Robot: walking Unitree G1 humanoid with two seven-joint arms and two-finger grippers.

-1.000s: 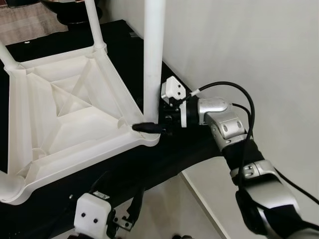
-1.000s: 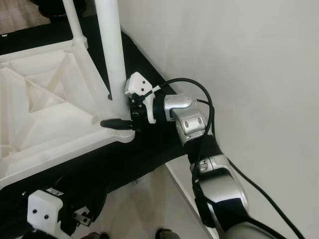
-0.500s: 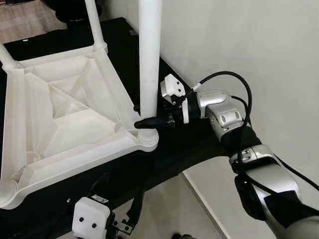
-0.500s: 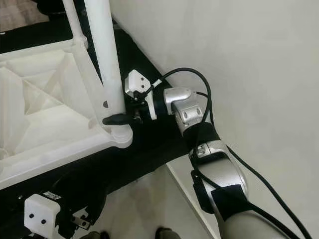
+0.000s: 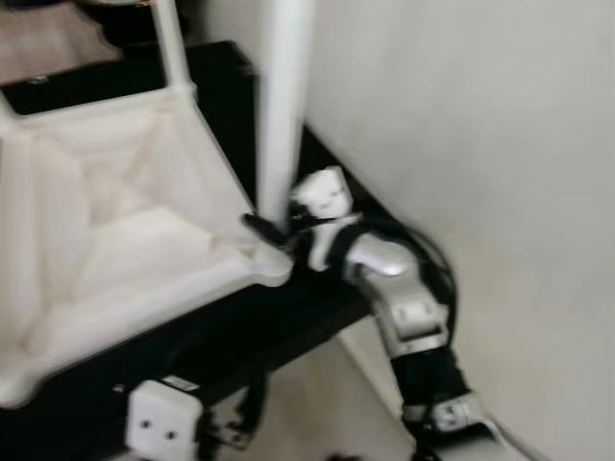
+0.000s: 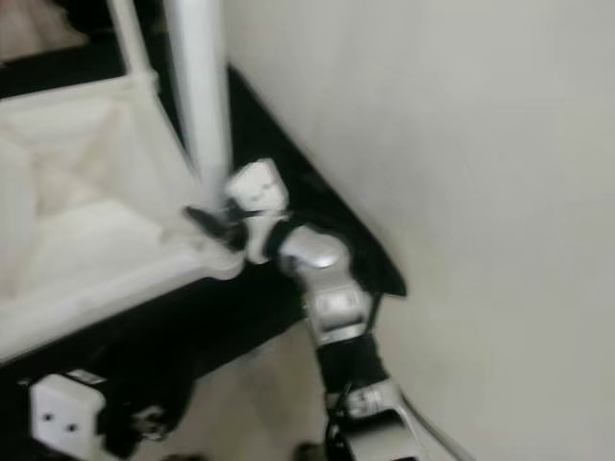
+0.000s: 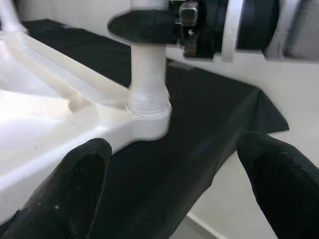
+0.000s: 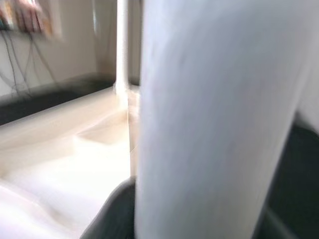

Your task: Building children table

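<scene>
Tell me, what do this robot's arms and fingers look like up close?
The right arm is made of rounded silver segments joined by black bands, with a black cable looping beside it. A boxy white camera block sits at its wrist. The left gripper's fingers are long, black, matte and round-tipped.

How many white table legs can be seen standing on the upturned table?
3: one leg at the near corner by the right gripper, one thin leg at each far corner. Others may be hidden.

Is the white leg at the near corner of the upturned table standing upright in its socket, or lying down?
Upright: the leg rises from the corner socket of the table, right gripper at its base.
</scene>
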